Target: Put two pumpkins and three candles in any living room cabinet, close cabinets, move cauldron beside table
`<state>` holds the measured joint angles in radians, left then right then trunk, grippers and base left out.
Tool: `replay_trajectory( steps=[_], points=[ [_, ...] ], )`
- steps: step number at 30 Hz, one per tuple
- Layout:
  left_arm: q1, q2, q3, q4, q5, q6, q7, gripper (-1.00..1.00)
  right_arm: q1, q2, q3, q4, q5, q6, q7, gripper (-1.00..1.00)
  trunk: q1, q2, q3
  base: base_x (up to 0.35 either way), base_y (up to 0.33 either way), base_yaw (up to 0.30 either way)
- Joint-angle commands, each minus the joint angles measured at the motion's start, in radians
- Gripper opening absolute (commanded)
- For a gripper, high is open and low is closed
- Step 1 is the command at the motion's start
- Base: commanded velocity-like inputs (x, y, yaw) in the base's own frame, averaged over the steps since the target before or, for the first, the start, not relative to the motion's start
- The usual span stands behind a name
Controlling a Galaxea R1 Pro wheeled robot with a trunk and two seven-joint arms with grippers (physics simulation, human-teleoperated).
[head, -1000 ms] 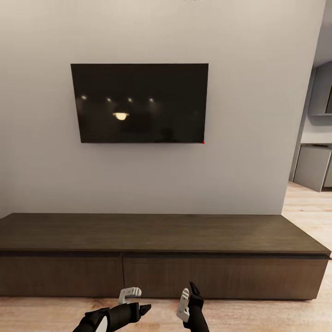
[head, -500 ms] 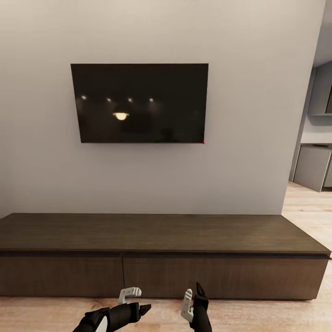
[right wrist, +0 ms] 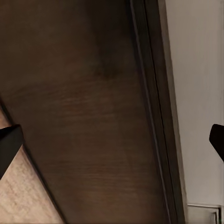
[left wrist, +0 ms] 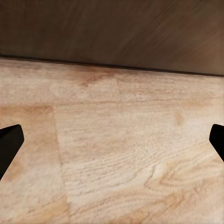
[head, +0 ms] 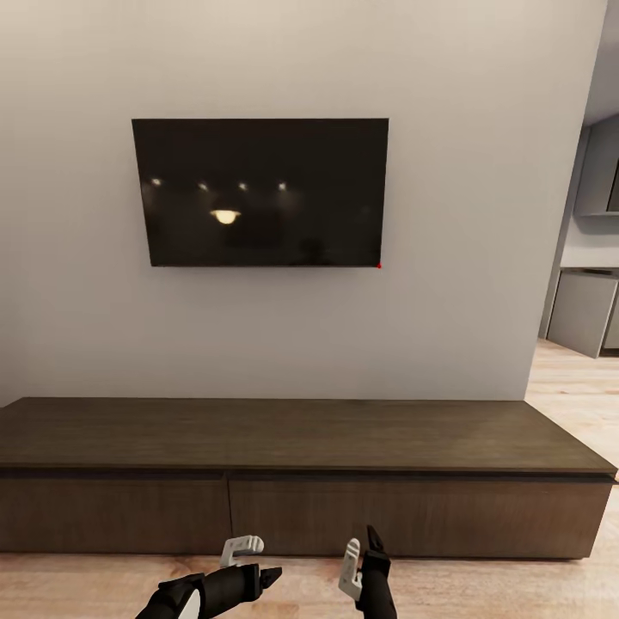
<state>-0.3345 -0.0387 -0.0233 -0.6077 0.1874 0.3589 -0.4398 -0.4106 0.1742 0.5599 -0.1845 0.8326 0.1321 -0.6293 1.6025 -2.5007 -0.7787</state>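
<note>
Against the grey wall (head: 464,215) stands the cabinet (head: 301,434), long, low and dark brown, its two drawer fronts flush and shut, with a thin seam between them. Above the cabinet a black TV (head: 260,192) hangs on the wall, mirroring a row of small lights and one brighter lamp. Before the cabinet lies the light plank floor (head: 112,585).

Just in front of the drawer fronts, low over the floor, both grippers hover. The left gripper (head: 249,559) points down at the floor; in the left wrist view its dark fingertips (left wrist: 10,142) sit far apart at the picture's edges, so it is spread wide and holds nothing, with the floor and the cabinet's base between them. The right gripper (head: 359,557) stands upright well right of the seam; its fingertips (right wrist: 9,142) are likewise spread, empty, facing the cabinet front.

Right of the cabinet the floor runs on to a pale grey unit (head: 583,311) in the next room.
</note>
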Motion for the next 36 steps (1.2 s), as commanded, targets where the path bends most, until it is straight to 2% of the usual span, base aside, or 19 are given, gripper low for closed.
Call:
replay_trajectory(
  steps=[1, 4, 6, 9, 15, 21, 26, 29, 30, 32, 36],
  points=[
    [0.000, 0.000, -0.001, -0.001, 0.010, 0.009, 0.001, 1.00, -0.001, 0.000, 0.001, 0.000, 0.012, 0.010, -0.003, 1.00, 0.000, -0.001, -0.001, 0.000, 0.000, 0.000],
    [0.000, 0.000, -0.001, -0.001, 0.010, 0.009, 0.001, 1.00, -0.001, 0.000, 0.013, 0.000, 0.035, 0.010, -0.001, 1.00, 0.000, -0.001, -0.001, 0.000, 0.000, 0.000],
    [0.000, 0.000, -0.001, -0.001, 0.010, 0.009, 0.001, 1.00, -0.001, 0.000, 0.030, 0.000, 0.073, 0.011, 0.000, 1.00, 0.000, -0.001, -0.001, 0.000, 0.000, 0.000],
    [0.000, 0.000, -0.001, -0.001, 0.010, 0.009, 0.001, 1.00, -0.001, 0.000, 0.038, 0.000, 0.105, 0.012, 0.002, 1.00, 0.000, -0.001, -0.001, 0.000, 0.000, 0.000],
    [0.000, 0.000, -0.001, -0.001, 0.010, 0.009, 0.001, 1.00, -0.001, 0.000, 0.045, -0.001, 0.142, 0.013, 0.003, 1.00, 0.000, -0.001, -0.001, 0.000, 0.000, 0.000],
    [0.000, 0.000, -0.001, -0.001, 0.010, 0.009, 0.001, 1.00, -0.001, 0.000, 0.046, -0.002, 0.210, 0.014, 0.003, 1.00, 0.000, -0.001, -0.001, 0.000, 0.000, 0.000],
    [0.000, 0.000, -0.001, -0.001, 0.010, 0.009, 0.001, 1.00, -0.001, 0.000, 0.046, 0.000, 0.228, 0.013, 0.005, 1.00, 0.000, -0.001, -0.001, 0.000, 0.000, 0.000],
    [0.000, 0.000, -0.001, -0.001, 0.010, 0.009, 0.001, 1.00, -0.001, 0.000, 0.046, 0.005, 0.229, 0.009, 0.072, 1.00, 0.000, -0.001, -0.001, 0.000, 0.000, 0.000],
    [0.000, 0.000, -0.001, -0.001, 0.010, 0.009, 0.001, 1.00, -0.001, 0.000, 0.047, 0.006, 0.230, 0.007, 0.181, 1.00, 0.000, -0.001, -0.001, 0.000, 0.000, 0.000],
    [0.000, 0.000, -0.001, -0.001, 0.010, 0.009, 0.001, 1.00, -0.001, 0.000, 0.047, 0.005, 0.231, 0.006, 0.234, 1.00, 0.000, -0.001, -0.001, 0.000, 0.000, 0.000],
    [0.000, 0.000, -0.001, -0.001, 0.010, 0.009, 0.001, 1.00, -0.001, 0.000, 0.047, 0.002, 0.232, 0.005, 0.285, 1.00, 0.000, -0.001, -0.001, 0.000, 0.000, 0.000]
  ],
)
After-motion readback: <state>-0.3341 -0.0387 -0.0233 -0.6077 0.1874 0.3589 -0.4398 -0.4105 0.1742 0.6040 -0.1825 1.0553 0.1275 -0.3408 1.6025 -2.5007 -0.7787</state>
